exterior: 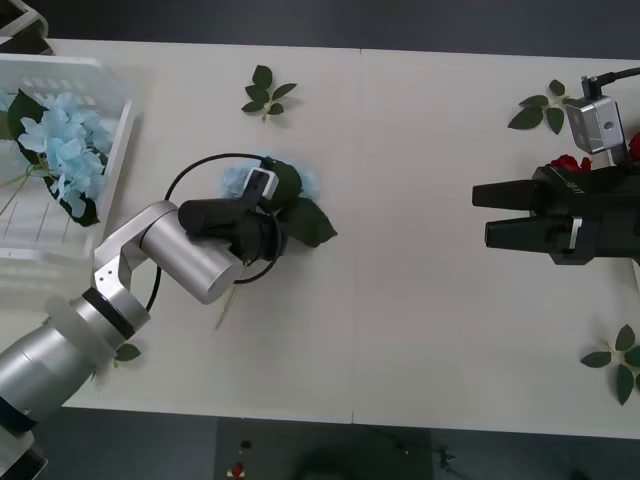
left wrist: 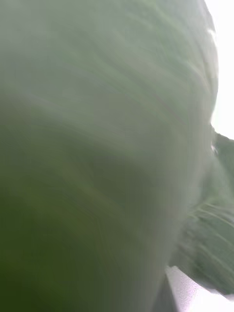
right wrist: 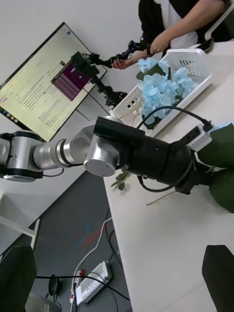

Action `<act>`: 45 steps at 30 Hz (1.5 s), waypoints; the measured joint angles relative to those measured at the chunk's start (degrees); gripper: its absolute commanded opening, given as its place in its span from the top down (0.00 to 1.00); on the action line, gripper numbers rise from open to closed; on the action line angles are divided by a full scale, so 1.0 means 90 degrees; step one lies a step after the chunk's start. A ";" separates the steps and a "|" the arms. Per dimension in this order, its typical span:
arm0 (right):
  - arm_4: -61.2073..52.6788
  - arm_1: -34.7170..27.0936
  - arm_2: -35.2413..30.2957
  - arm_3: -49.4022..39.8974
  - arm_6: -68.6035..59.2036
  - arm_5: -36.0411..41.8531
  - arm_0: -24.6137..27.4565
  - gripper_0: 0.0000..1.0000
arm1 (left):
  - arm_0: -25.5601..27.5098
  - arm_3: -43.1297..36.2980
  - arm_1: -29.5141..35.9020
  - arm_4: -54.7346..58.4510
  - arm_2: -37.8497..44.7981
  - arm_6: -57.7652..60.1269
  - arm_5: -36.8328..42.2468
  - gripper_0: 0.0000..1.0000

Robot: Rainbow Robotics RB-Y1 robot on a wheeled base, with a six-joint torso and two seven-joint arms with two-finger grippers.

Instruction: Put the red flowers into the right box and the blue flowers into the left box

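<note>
In the front view, the left gripper (exterior: 268,205) is seen at centre left, lowered onto a blue flower (exterior: 300,185) lying on the white table (exterior: 420,330); whether its fingers are apart or clamped cannot be told, since leaves and the wrist cover them. The left box (exterior: 115,150), a slotted white basket, is found at the upper left, with more fluffy pale blue flowers (exterior: 60,150) inside. At the right edge, the right gripper (exterior: 490,212) is held level above the table, its black fingers parted and empty, with a red flower (exterior: 570,162) just behind it. Loose leaf sprigs (exterior: 266,94) are scattered about.

In the right wrist view, the left arm (right wrist: 146,151) is shown reaching to the big matte leaves at the right edge, and the basket (right wrist: 195,63) lies beyond.

In the left wrist view, a ribbed green leaf (left wrist: 97,146) is pressed close to the lens.

For the step in hand, the thin stem should probably be gripped rather than the soft bloom, and lifted well clear before being carried over the basket rim.
</note>
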 measured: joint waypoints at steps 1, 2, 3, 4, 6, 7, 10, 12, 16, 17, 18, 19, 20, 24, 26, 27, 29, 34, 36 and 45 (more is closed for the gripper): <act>0.0000 0.0000 0.0000 0.0000 0.0000 0.0000 0.0000 0.00 | 0.0000 -0.0052 0.0020 0.0001 -0.0001 0.0000 0.0000 1.00; 0.0000 0.0000 0.0000 0.0000 0.0000 0.0000 0.0000 0.00 | 0.0000 -0.0130 0.0057 0.0005 -0.0001 0.0000 0.0000 1.00; 0.0000 0.0000 0.0000 0.0000 0.0000 0.0000 0.0000 0.00 | 0.0000 -0.0250 0.0118 0.0018 -0.0001 0.0000 0.0001 1.00; 0.0000 0.0000 0.0000 0.0000 0.0000 0.0000 0.0000 0.00 | 0.0000 -0.0401 0.0202 0.0053 -0.0001 0.0000 0.0002 1.00; 0.0000 0.0000 0.0000 0.0000 0.0000 0.0000 0.0000 0.00 | 0.0000 -0.0779 0.0422 0.0219 0.0025 0.0000 0.0089 1.00; 0.0000 0.0000 0.0000 0.0000 0.0000 0.0000 0.0000 0.00 | 0.0000 -0.1017 0.0552 0.0378 0.0090 0.0000 0.0250 1.00; 0.0000 0.0000 0.0000 -0.0001 0.0000 -0.0002 0.0000 0.00 | 0.0000 -0.1781 0.0895 0.0976 0.0598 0.0000 0.0941 1.00; -0.0001 0.0000 -0.0001 -0.0001 0.0000 -0.0002 0.0000 0.00 | 0.0000 -0.2151 0.1047 0.1259 0.1192 0.0000 0.1363 1.00; -0.0001 0.0000 -0.0002 -0.0002 0.0000 -0.0003 0.0000 0.00 | -0.0017 -0.2593 0.1269 0.1614 0.2638 -0.0021 0.2355 1.00; -0.0001 0.0000 -0.0002 -0.0002 0.0000 -0.0003 0.0000 0.00 | -0.0033 -0.2631 0.1343 0.1620 0.2959 -0.0088 0.2495 1.00; -0.0001 0.0000 -0.0002 -0.0002 0.0000 -0.0003 0.0000 0.00 | -0.0054 -0.2641 0.1443 0.1615 0.3266 -0.0289 0.2564 1.00; -0.0001 0.0000 -0.0002 -0.0002 0.0000 -0.0003 0.0000 0.00 | -0.0077 -0.2639 0.1561 0.1604 0.3542 -0.0564 0.2574 1.00; -0.0001 0.0000 -0.0002 -0.0002 0.0000 -0.0003 0.0000 0.00 | -0.0098 -0.2637 0.1685 0.1584 0.3797 -0.0932 0.2574 1.00; -0.0001 0.0000 -0.0002 -0.0002 0.0000 -0.0003 0.0000 0.00 | -0.0112 -0.2534 0.2074 0.1560 0.4787 -0.1721 0.2574 1.00; -0.0001 0.0000 -0.0002 -0.0002 0.0000 -0.0003 0.0000 0.00 | -0.0112 -0.2334 0.2146 0.1562 0.5323 -0.1736 0.2574 1.00; -0.0001 0.0000 -0.0002 -0.0001 0.0000 -0.0003 0.0000 0.00 | -0.0112 -0.2198 0.2157 0.1564 0.5586 -0.1773 0.2574 1.00; -0.0001 0.0000 -0.0002 -0.0002 0.0000 -0.0003 0.0000 0.00 | -0.0111 -0.1882 0.2158 0.1575 0.6032 -0.2032 0.2574 1.00; -0.0001 0.0000 -0.0002 -0.0003 0.0000 -0.0003 0.0000 0.00 | 0.0018 -0.1154 0.2185 0.1635 0.6615 -0.2932 0.2506 1.00; -0.0001 0.0000 -0.0002 -0.0003 0.0000 -0.0003 0.0000 0.00 | 0.0238 -0.1075 0.2218 0.1635 0.6682 -0.2932 0.2357 1.00; -0.0001 0.0000 -0.0002 -0.0003 0.0000 -0.0003 0.0000 0.00 | 0.1254 -0.1068 0.2258 0.1637 0.6716 -0.3378 0.1720 0.27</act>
